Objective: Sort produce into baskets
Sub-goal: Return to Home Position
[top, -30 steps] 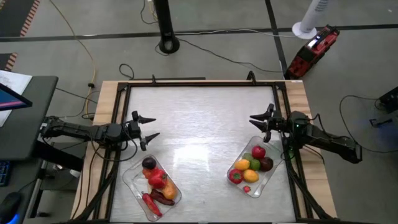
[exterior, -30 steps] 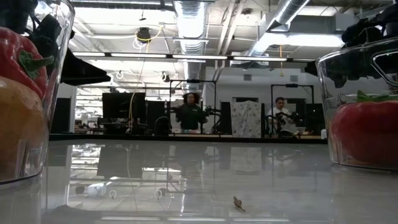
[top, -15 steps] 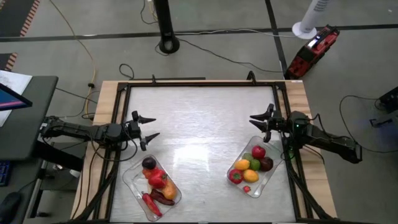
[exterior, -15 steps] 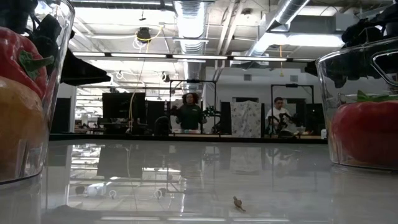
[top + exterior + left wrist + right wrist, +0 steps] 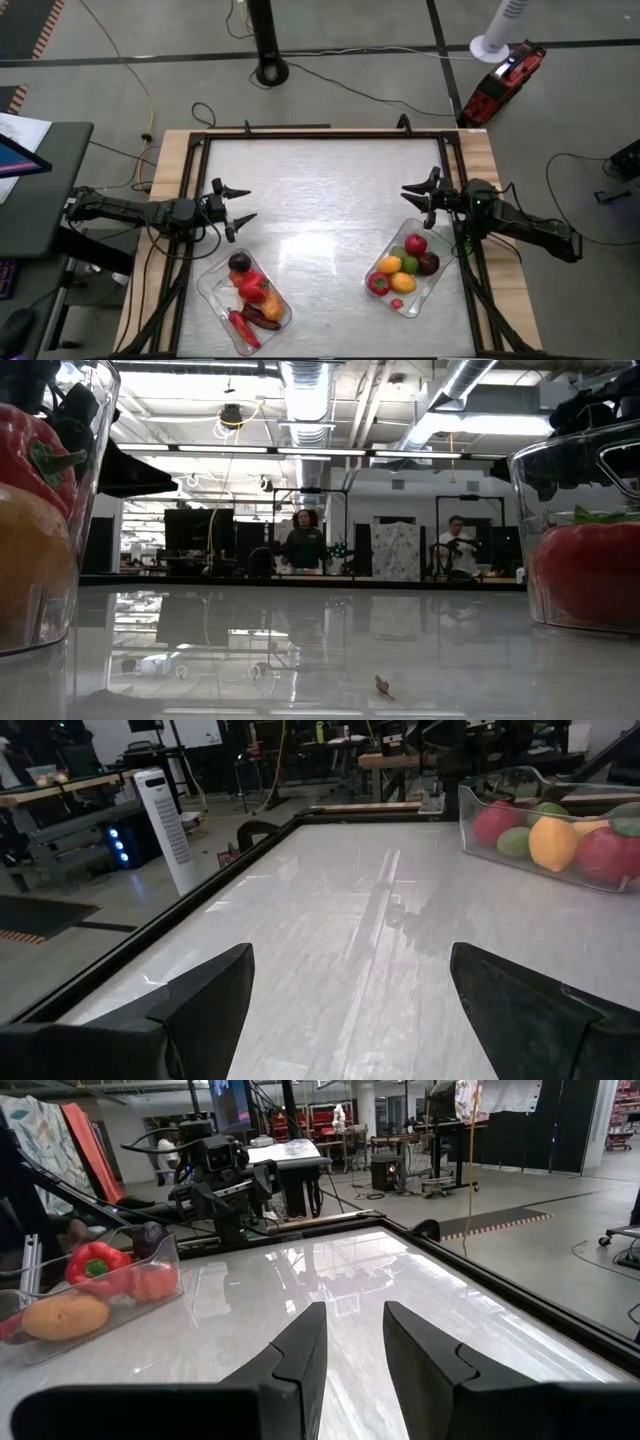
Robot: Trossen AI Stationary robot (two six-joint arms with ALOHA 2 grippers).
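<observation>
Got left hand (image 5: 238,203) spread, empty, at 9 o'clock on the surface (image 5: 320,180). Got right hand (image 5: 410,198) parted, empty, at 3.

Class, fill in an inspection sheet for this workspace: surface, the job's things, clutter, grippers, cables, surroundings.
Surface: pale glossy table.
Job's things: left basket holds red, orange and dark produce; right basket holds a tomato, lemon, lime, red pepper and a dark piece. None lies loose.
Clutter: one small scrap on the table.
Grippers: left gripper and right gripper open, empty, above the table near their baskets.
Cables: leads on the floor beyond the table.
Surroundings: white fan, red device; two people far behind.
</observation>
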